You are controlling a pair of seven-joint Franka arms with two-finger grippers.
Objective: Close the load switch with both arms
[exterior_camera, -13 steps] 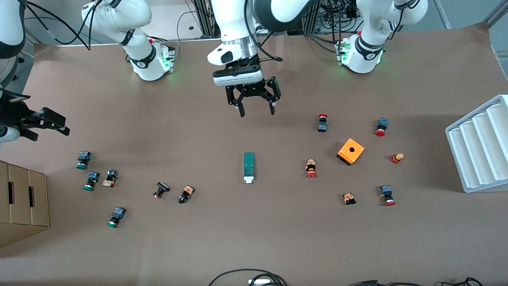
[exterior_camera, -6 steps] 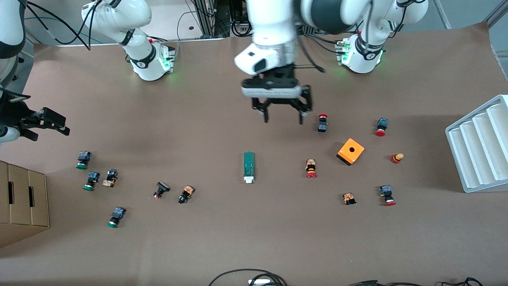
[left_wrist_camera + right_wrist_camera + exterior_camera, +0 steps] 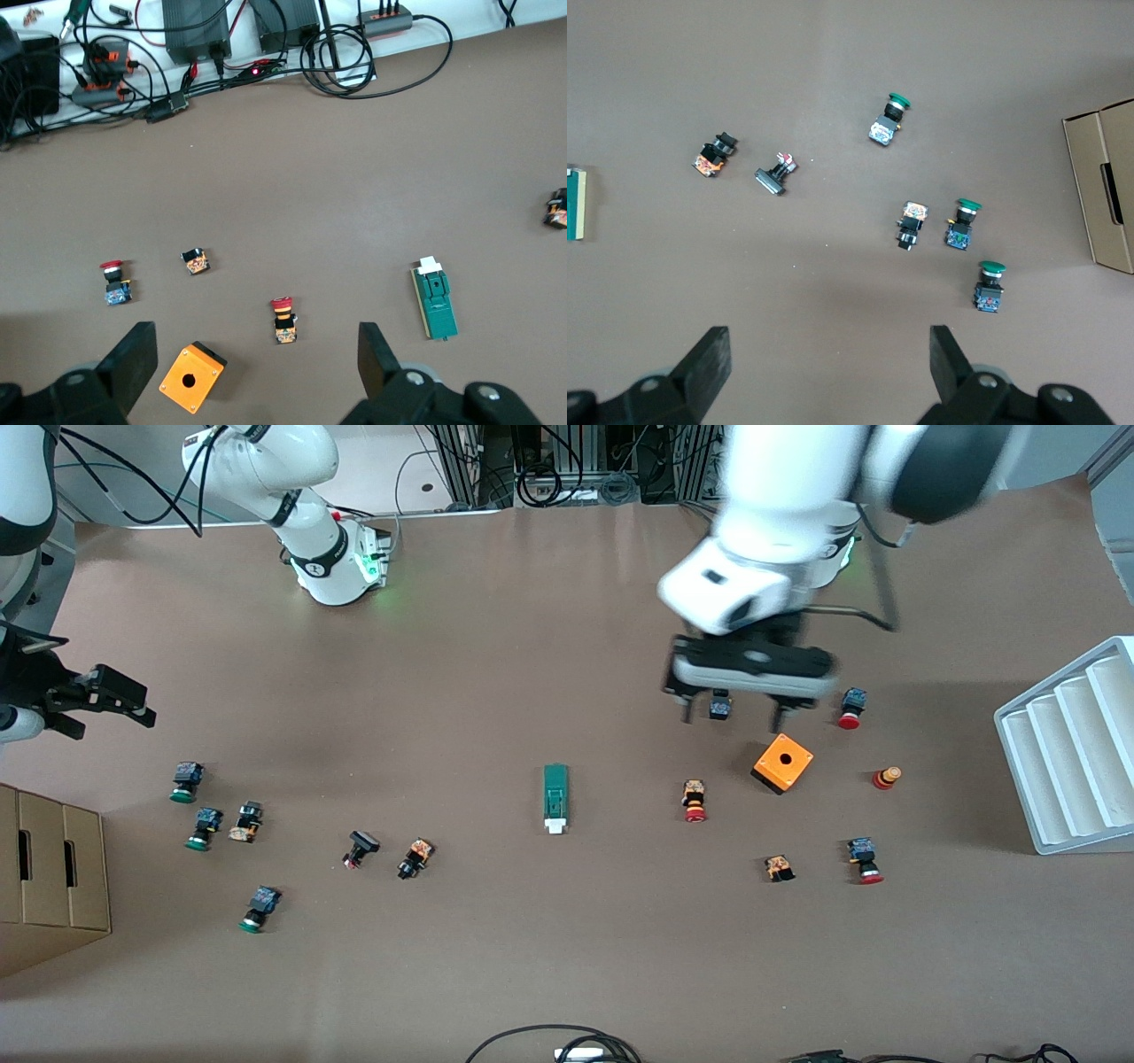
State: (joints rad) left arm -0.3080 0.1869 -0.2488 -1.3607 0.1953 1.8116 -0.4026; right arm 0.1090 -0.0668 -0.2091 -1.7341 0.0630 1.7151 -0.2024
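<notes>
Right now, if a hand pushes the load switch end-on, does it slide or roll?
Probably slides: the load switch lies flat, a long rectangular block, nothing round to roll on. Likely rigid and light. A push off-centre may spin it; its white tab could shift.

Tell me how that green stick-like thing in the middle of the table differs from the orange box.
The load switch is long, narrow and dark green with a white tab at one end; the orange box is squat, square and has a round hole on top. The load switch lies flat mid-table, away from both grippers; the orange box sits toward the left arm's end, far below the open left gripper. Both rest untouched on the table.
</notes>
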